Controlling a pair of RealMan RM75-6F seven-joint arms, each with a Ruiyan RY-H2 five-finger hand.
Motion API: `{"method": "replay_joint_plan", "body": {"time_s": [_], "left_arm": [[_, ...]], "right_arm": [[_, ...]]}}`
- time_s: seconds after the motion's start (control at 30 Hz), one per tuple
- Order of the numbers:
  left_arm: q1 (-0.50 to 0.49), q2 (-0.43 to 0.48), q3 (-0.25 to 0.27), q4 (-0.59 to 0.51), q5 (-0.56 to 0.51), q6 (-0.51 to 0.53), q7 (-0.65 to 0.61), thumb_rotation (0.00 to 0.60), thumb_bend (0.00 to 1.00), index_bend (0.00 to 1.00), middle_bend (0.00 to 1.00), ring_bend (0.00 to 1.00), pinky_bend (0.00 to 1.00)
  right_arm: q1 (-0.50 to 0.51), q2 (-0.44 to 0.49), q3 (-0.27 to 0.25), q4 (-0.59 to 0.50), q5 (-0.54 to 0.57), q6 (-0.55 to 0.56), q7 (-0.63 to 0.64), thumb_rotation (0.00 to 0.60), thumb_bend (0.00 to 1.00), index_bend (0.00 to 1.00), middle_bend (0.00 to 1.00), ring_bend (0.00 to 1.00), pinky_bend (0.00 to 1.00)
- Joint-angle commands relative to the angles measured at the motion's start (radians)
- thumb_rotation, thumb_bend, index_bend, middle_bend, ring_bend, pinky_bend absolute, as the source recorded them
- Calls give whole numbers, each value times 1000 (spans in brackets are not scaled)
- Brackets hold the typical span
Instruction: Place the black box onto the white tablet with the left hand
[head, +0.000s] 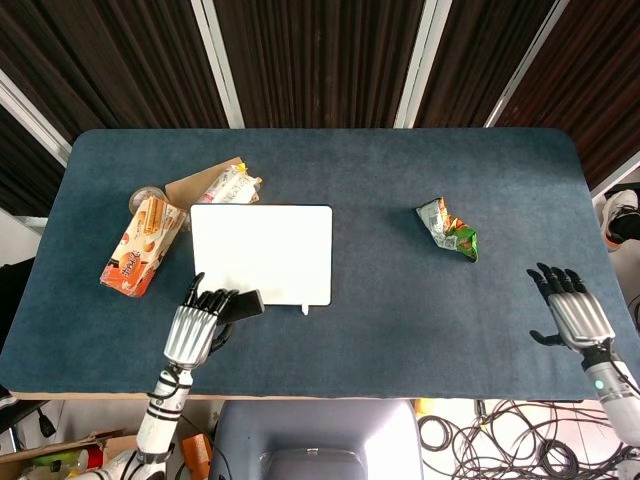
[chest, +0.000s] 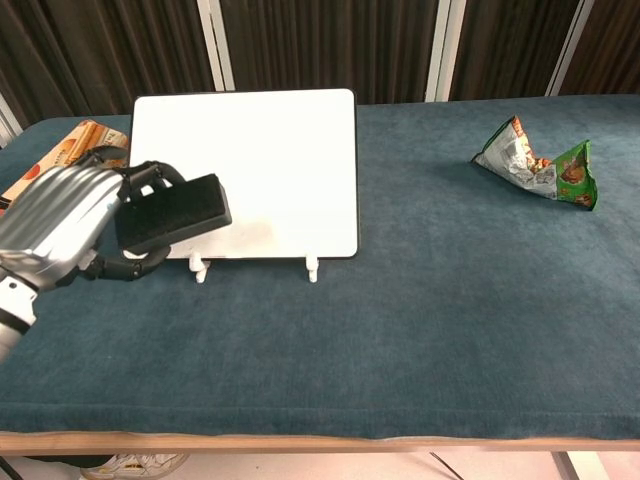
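My left hand (head: 196, 328) (chest: 70, 221) grips the black box (head: 244, 304) (chest: 173, 213) and holds it raised off the table, over the near left corner of the white tablet (head: 262, 253) (chest: 280, 160). The tablet stands at a tilt with two small white feet at its near edge. My right hand (head: 567, 314) hovers at the table's right edge with fingers spread and nothing in it; the chest view does not show it.
An orange biscuit box (head: 143, 246) (chest: 62, 157) lies left of the tablet, with a brown carton and a snack bag (head: 232, 186) behind it. A green crumpled packet (head: 448, 230) (chest: 540, 164) lies at the right. The blue table (head: 400, 330) ends close to both hands.
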Motion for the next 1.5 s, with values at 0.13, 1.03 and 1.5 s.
{"method": "replay_joint_plan", "body": {"time_s": [0.13,1.03,1.5], "left_arm": [[-161,-190,-132,365,19,49,-67,600,426,731,782,441,87],[-317,-349,-152,720,-127,-107,-89,600,331,106,256,223,27],[-291,-306,-115,631,-140,-88,-46,600,269,0,11,75,18]], "right_arm": [[-1,4,1,7,-2,-12,20,600,113,0,0,0,0],[4,1,10,33,3,-50,52,600,114,0,0,0,0],[2,2,14,35,1,-49,58,600,114,0,0,0,0]]}}
